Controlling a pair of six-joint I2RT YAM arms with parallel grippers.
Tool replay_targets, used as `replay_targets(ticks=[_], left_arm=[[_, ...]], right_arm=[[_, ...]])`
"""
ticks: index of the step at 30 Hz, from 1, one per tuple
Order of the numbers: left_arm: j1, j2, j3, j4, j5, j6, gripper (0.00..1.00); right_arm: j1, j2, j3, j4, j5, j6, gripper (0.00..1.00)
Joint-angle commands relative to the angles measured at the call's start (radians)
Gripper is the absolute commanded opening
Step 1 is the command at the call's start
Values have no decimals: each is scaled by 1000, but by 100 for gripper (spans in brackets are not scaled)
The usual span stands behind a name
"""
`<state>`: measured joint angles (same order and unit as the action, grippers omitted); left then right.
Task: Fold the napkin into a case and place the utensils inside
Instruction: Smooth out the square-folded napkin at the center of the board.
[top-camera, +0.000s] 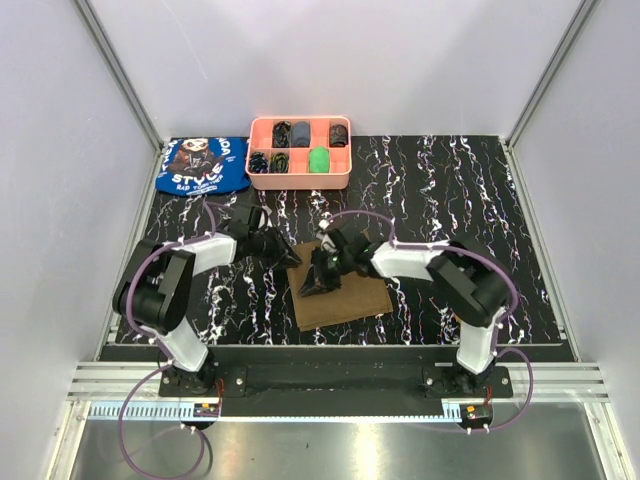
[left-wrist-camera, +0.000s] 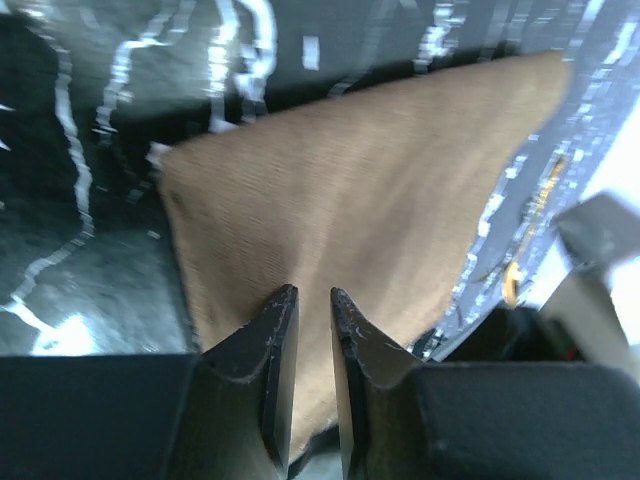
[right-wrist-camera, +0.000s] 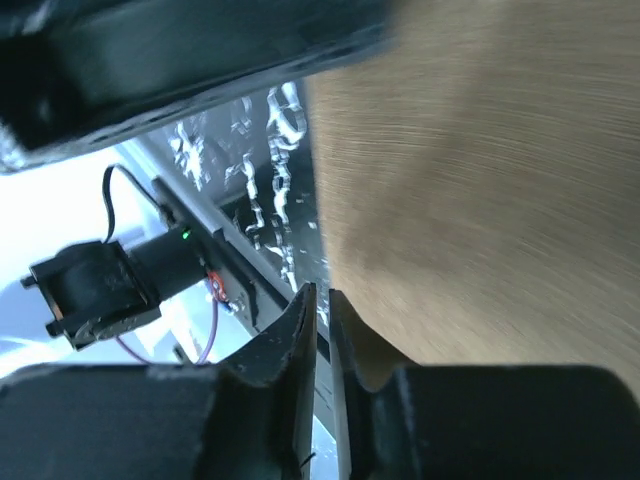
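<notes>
The olive-brown napkin (top-camera: 345, 298) lies flat on the black marbled table. It fills only part of the left wrist view (left-wrist-camera: 340, 200) and the right wrist view (right-wrist-camera: 480, 190). My left gripper (top-camera: 293, 260) hangs over the napkin's left corner, its jaws a narrow gap apart with nothing between them (left-wrist-camera: 310, 292). My right gripper (top-camera: 312, 285) is low over the napkin's left edge, its jaws almost closed and empty (right-wrist-camera: 322, 290). Small gold glints (left-wrist-camera: 512, 282) show beside the napkin's far edge, too blurred to say if they are the utensils. No utensils show in the top view.
A pink compartment tray (top-camera: 299, 178) with dark and green small items stands at the back. A blue printed cloth (top-camera: 203, 165) lies left of it. White walls close in the table on three sides.
</notes>
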<state>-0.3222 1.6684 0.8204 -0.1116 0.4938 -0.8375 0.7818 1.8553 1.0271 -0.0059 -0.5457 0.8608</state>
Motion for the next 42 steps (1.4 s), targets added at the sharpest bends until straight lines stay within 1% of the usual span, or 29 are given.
replay_targets(ticks=[1, 2, 4, 7, 10, 11, 14, 17, 19, 22, 24, 26, 30, 31, 35, 37, 39, 42], left_arm=[[21, 37, 43, 38, -21, 46, 22], [26, 50, 49, 30, -29, 61, 22], [26, 79, 81, -12, -52, 77, 22], [26, 65, 101, -25, -72, 90, 24], [26, 54, 164, -101, -89, 115, 24], [25, 38, 163, -102, -89, 110, 24], [17, -53, 140, -105, -103, 104, 27], [15, -85, 97, -97, -74, 86, 27], [15, -73, 54, -71, -72, 74, 26], [18, -21, 17, -36, -84, 58, 24], [20, 20, 11, -30, -98, 51, 23], [21, 40, 14, -39, -135, 57, 23], [37, 77, 51, -69, -196, 66, 23], [38, 83, 80, -77, -195, 67, 23], [40, 82, 129, -105, -207, 86, 24], [40, 74, 149, -125, -215, 97, 24], [40, 71, 157, -135, -216, 106, 24], [38, 74, 155, -134, -215, 112, 24]], right_arm=[[30, 74, -44, 250, -86, 104, 16], [34, 81, -65, 298, -94, 115, 14], [46, 81, -128, 328, -102, 127, 14], [51, 52, -179, 314, -85, 104, 13], [51, 33, -154, 247, -89, 60, 13], [51, 19, -139, 206, -82, 50, 13], [53, -33, -107, 158, -51, 31, 13], [56, -25, -82, 165, -49, 35, 13], [59, 19, -68, 184, -66, 49, 13], [63, 88, -52, 263, -88, 87, 13], [71, 122, -44, 306, -111, 115, 13], [89, 140, -71, 331, -106, 124, 13], [106, 104, -131, 323, -85, 109, 13], [105, 91, -139, 314, -79, 103, 13], [106, 1, -125, 155, -17, 27, 13], [106, -21, -133, 153, -7, 21, 14], [111, -1, -150, 168, -19, 35, 14], [128, 30, -206, 263, -36, 81, 14]])
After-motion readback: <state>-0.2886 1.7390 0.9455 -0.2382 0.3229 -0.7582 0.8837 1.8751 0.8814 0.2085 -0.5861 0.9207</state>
